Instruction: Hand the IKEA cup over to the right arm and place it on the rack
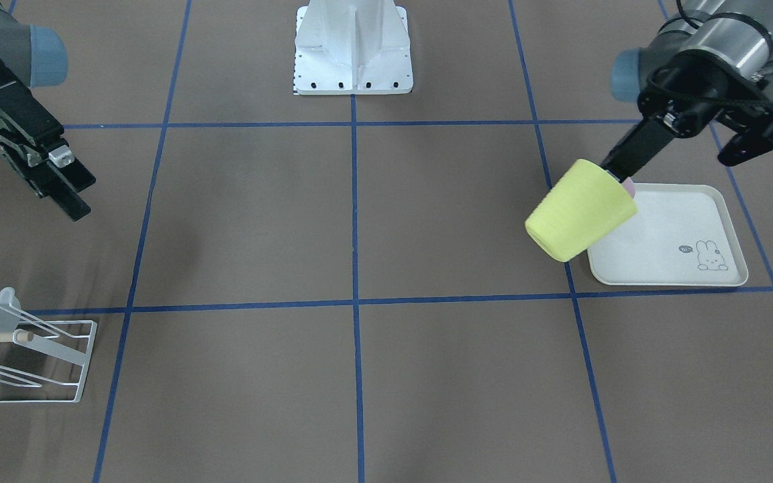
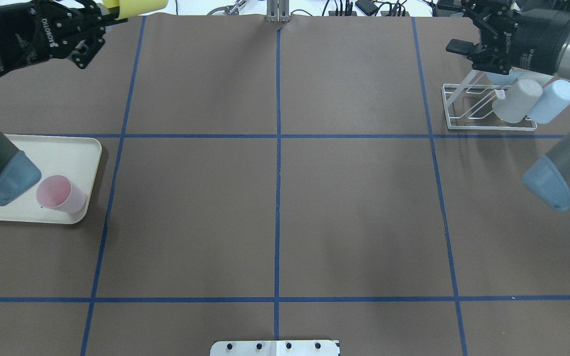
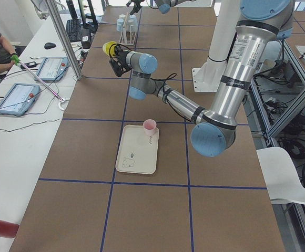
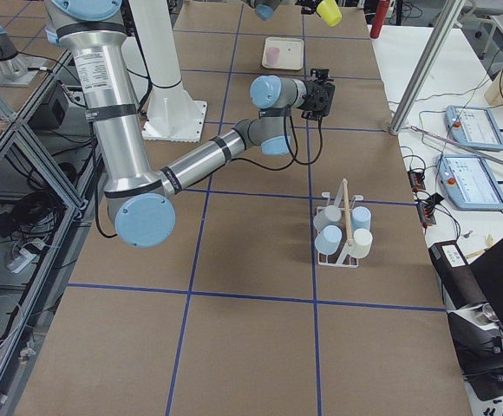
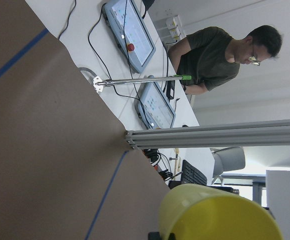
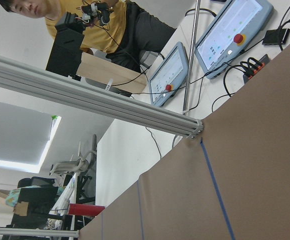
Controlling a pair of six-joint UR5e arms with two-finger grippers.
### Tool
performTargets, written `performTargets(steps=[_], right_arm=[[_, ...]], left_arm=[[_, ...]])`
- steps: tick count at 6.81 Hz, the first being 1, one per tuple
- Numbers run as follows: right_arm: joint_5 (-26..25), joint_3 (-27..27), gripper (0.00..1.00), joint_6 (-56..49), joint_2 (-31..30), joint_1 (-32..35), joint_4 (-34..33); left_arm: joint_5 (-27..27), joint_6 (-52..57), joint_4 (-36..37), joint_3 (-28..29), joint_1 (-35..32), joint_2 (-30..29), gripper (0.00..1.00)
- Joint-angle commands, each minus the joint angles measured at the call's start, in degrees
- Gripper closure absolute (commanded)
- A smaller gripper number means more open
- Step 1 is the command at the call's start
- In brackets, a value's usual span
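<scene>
Clearly, the left pincer [image 1: 618,176] pinched the yellow cup [image 1: 581,209] by its rim, aloft near the table's [image 1: 359,221] far left corner; it needed carrying mid-table, base outward, for the spread right pincer [image 1: 81,194].

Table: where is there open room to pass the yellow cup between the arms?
The middle of the table is bare, from the tray with its pink cup across to the rack. Crowded: the rack, loaded with cups.
</scene>
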Motion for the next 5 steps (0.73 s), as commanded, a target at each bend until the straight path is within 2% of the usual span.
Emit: performTargets(steps=[1, 3, 5], right_arm=[[-6.42, -0.03, 0.00, 2.66, 0.12, -5.00, 7.05], [-15.19, -0.03, 0.00, 2.76, 0.21, -11.76, 11.55], [-18.57, -0.47, 0.00, 3.03, 3.36, -14.60, 11.75]], left_arm=[[8.11, -6.53, -0.66, 0.73, 7.18, -5.96, 1.00], [17.15, -7.07, -5.03, 1.35, 14.83, -9.50, 1.00], [21.31, -7.25, -9.34, 6.94, 16.43, -13.87, 1.00]])
